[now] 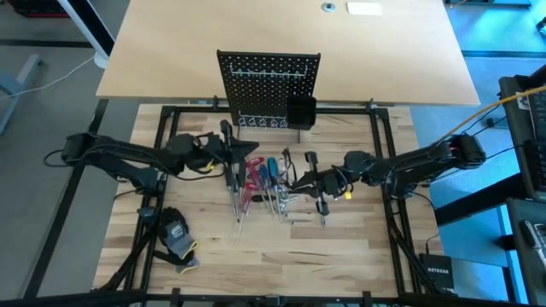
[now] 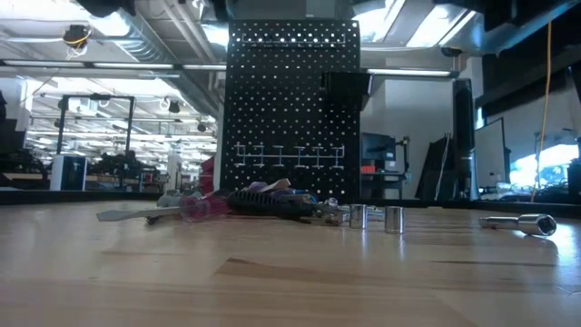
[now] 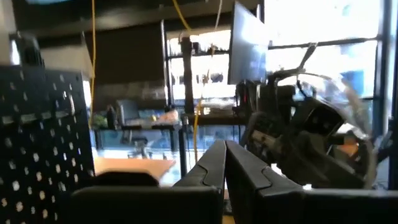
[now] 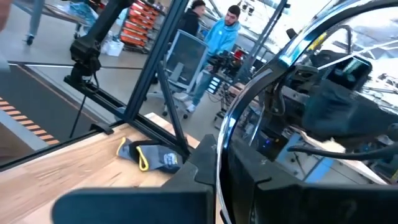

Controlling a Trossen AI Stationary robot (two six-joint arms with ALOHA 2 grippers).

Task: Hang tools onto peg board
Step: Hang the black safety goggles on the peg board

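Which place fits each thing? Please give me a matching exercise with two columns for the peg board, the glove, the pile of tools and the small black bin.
Things:
1. peg board
2. glove
3. tools
4. small black bin

Places:
A. lying in a pile between the two arms
B. mounted on the peg board's lower corner, on the right arm's side
C. standing upright at the table's far edge
D. on the table on the left arm's side, nearer the front edge

Pairs: 1-C, 2-D, 3-A, 4-B
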